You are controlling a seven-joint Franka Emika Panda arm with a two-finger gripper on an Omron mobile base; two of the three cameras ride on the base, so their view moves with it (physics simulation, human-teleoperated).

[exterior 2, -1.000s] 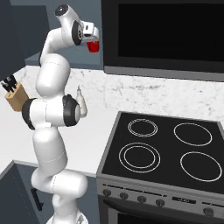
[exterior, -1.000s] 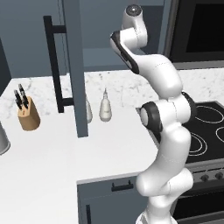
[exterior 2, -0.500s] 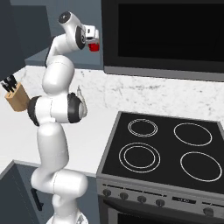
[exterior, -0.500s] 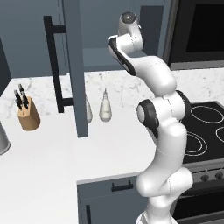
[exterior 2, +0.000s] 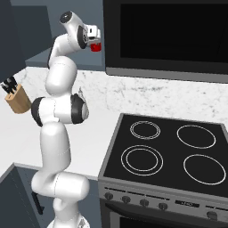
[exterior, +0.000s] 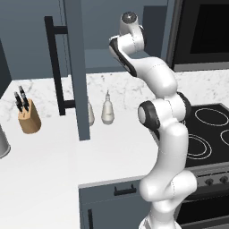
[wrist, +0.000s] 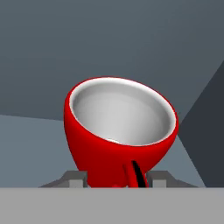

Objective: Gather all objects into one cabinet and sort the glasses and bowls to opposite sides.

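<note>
A simulated kitchen in slate blue and grey: a white marble counter (exterior: 53,152) runs along a speckled marble backsplash (exterior 2: 147,95), with a black stovetop (exterior 2: 171,149) of four ringed burners at its right end and a dark microwave (exterior 2: 167,35) hung above the stove. High against the wall cabinet (exterior: 100,56), the gripper (exterior 2: 94,43) reaches into the slate-blue opening beside the microwave; in the hand view the red cup (wrist: 120,135) sits right at the finger tips, its white inside facing the camera, its red wall pressed between the grey pads at either side, so the fingers pinch the red cup; in the right base view the cup shows as a small red patch at the end of the hand, just left of the microwave's edge. Behind the cup lie the flat grey-blue panels of the cabinet interior, a darker wall slanting in at the right. Outward from the hand, the white arm bends down through its dark joints to the base in front of the counter; an open cabinet door (exterior: 74,67) with a long black handle (exterior: 57,65) hangs to the left. On the counter under it stand two pale shakers (exterior: 107,109) near the backsplash; further left a wooden knife block (exterior: 28,117) with black-handled knives; at the far left edge a grey metal vessel (exterior: 3,143), cut off by the frame. Below the counter a grey drawer (exterior: 118,192) with a black handle faces the near side; the stove's knobs (exterior 2: 144,200) line its front.
</note>
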